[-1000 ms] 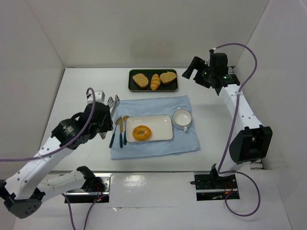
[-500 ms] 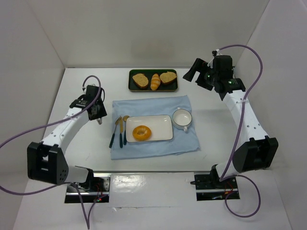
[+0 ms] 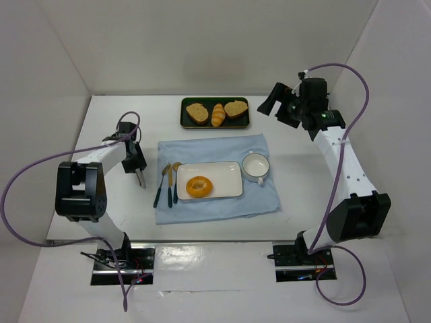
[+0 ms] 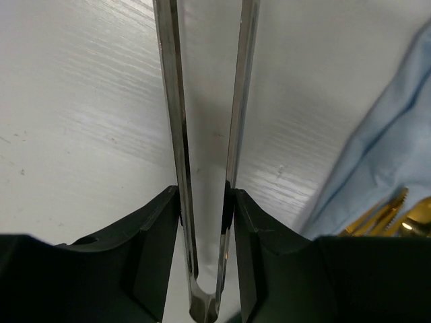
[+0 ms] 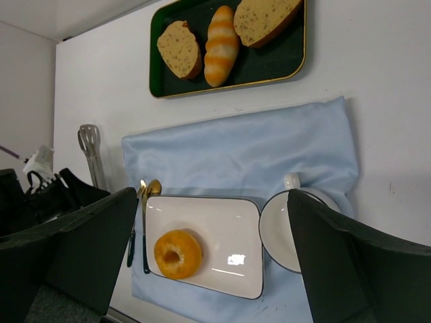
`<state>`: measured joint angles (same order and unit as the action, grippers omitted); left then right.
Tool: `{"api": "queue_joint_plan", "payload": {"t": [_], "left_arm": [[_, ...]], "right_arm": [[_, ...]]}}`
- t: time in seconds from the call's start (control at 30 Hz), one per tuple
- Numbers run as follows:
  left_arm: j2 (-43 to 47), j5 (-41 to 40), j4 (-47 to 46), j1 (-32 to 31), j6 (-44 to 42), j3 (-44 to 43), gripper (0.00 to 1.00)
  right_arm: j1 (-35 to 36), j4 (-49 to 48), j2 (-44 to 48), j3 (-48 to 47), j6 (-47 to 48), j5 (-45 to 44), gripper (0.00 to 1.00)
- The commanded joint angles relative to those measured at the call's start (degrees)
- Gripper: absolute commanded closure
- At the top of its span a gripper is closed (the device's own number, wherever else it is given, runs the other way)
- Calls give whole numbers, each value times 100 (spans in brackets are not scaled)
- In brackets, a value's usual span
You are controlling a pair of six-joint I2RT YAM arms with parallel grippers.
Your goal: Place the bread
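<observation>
The bread [image 3: 199,186] is a golden ring-shaped bun lying on the left part of a white rectangular plate [image 3: 229,169]. It also shows in the right wrist view [image 5: 178,254] on the plate [image 5: 229,222]. My left gripper [image 3: 137,167] is low on the table, left of the blue cloth. In its own view the left gripper [image 4: 205,202] is shut on metal tongs [image 4: 176,101]. The tongs also show in the right wrist view [image 5: 89,145]. My right gripper [image 3: 271,101] is held high at the back right, open and empty [image 5: 212,202].
A blue cloth [image 3: 215,148] lies under the plate, a white cup [image 3: 256,165] and a fork and spoon [image 3: 168,183]. A green tray [image 3: 183,113] at the back holds two toast slices and a yellow roll. White walls stand on three sides.
The left arm has folded back at the left of the cloth. The tongs that were already between its fingers are now held lower, close to the table. The right arm barely shifted.
</observation>
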<state>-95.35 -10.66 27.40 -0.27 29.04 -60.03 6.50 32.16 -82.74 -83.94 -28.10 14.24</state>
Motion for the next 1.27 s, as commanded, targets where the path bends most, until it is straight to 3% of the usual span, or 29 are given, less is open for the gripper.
{"api": "queue_joint_plan", "payload": {"t": [0.0,0.27,0.37,0.6,0.7,0.93,1.23], "left_arm": [[-255,143,-243,62,-179,-158,52],[-871,143,-296,115,-231,-342,47],[-1028,256,-235,115,-285,-395,36],[-1179,371,-103,115,-285,-580,20],[-1179,424,19,115,-232,-799,0],[-575,-163,240,62,-47,-914,0],[1105,177,617,-236,199,-1695,0]], "right_arm": [[-53,-8,153,-175,-20,88,1],[-53,106,258,-61,-20,88,1],[-53,106,258,-8,-20,88,1],[-53,106,258,159,32,158,1],[-53,106,258,159,32,211,1],[62,168,267,212,32,27,1],[325,28,267,317,-196,-325,1]]}}
